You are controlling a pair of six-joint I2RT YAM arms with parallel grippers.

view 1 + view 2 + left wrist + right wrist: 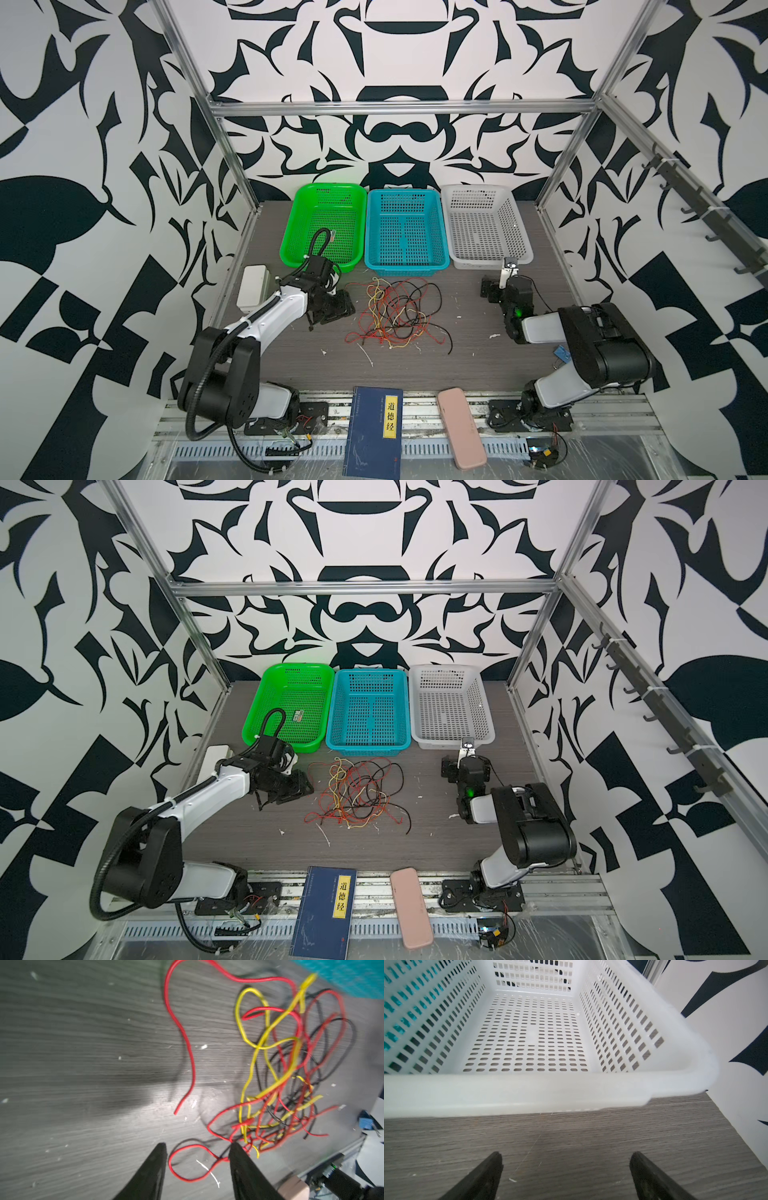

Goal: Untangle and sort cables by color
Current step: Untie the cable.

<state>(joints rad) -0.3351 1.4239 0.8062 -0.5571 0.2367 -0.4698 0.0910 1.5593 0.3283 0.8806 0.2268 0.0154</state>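
Note:
The cables (395,316) (357,796) lie on the grey table as one loose tangle of thin red, yellow and black wires, in front of the blue basket. My left gripper (332,311) (286,789) hangs low at the tangle's left edge. In the left wrist view its jaws (198,1145) stand apart with a red cable loop (189,1180) on the table between them; neither finger touches the tangle's edge (280,1076). My right gripper (492,291) (566,1155) is open and holds nothing, just in front of the white basket (529,1095).
Green (291,245), blue (407,266) and white (490,262) baskets stand in a row at the back. A white box (253,286) sits at the left wall. A blue book (374,432) and a pink case (461,428) lie on the front rail. Small white scraps dot the table.

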